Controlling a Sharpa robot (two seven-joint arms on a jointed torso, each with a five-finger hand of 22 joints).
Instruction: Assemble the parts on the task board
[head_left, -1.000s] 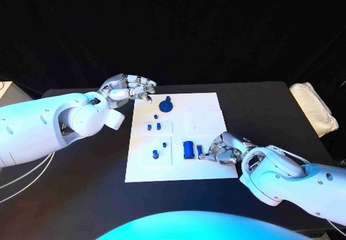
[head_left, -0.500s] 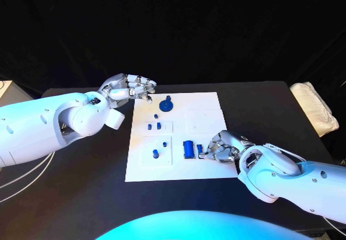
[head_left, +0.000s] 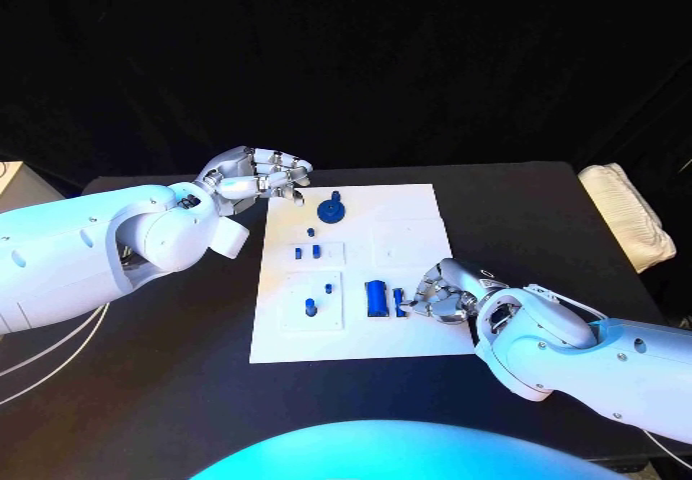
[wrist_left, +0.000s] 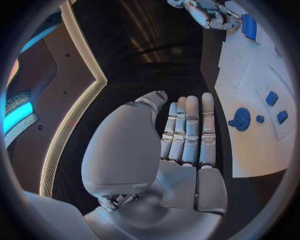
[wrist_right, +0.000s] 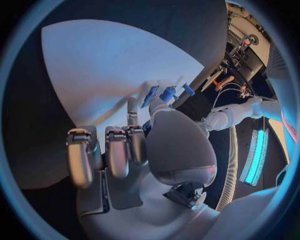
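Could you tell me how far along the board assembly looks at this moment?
Early, it seems. Several small blue parts sit on the task board, and whether they are seated cannot be told. The right hand is at the blue cylinder and a slimmer blue piece; a grip cannot be confirmed. The blue round part lies untouched near the left hand, which hovers holding nothing.

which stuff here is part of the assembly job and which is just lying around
Part of the job:
task board
round blue part
blue cylinder
small blue parts
right hand, at the small blue piece beside the cylinder

Just lying about:
white cloth at the table's right edge
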